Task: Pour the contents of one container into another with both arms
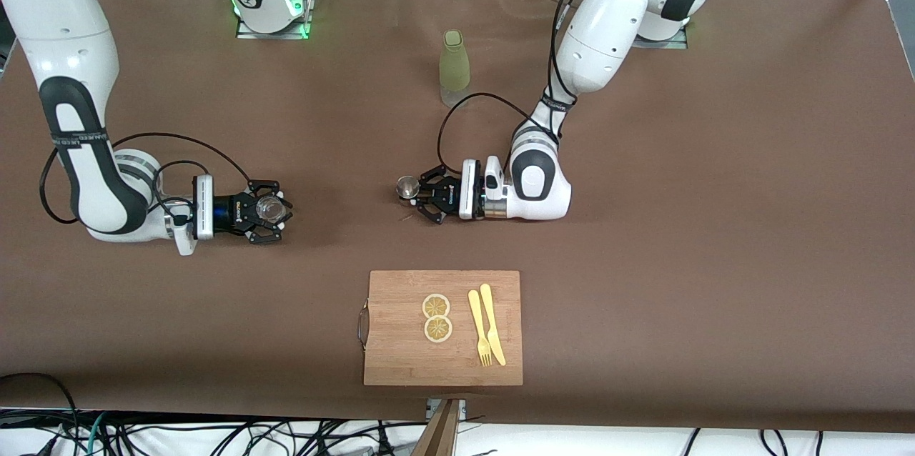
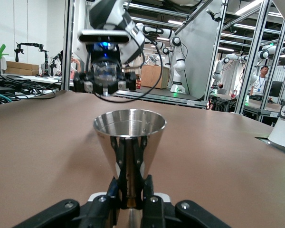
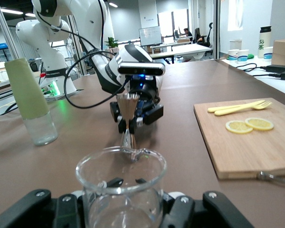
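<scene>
The clear glass cup (image 1: pixel 271 209) stands upright between the fingers of my right gripper (image 1: pixel 272 211), which is shut on it low over the table toward the right arm's end. The right wrist view shows the glass cup (image 3: pixel 121 187) close up in the right gripper (image 3: pixel 121 202), and I cannot tell whether anything is in it. My left gripper (image 1: pixel 413 192) is shut on the waist of the silvery metal jigger (image 1: pixel 407 187), held upright near the table's middle. In the left wrist view the jigger (image 2: pixel 129 135) fills the centre above the left gripper (image 2: pixel 130 192). The two grippers face each other, well apart.
A tall olive-green bottle (image 1: pixel 453 68) stands farther from the front camera than the jigger. A wooden cutting board (image 1: pixel 400 349) lies near the front edge, carrying two lemon slices (image 1: pixel 436 317) and a yellow fork and knife (image 1: pixel 487 325).
</scene>
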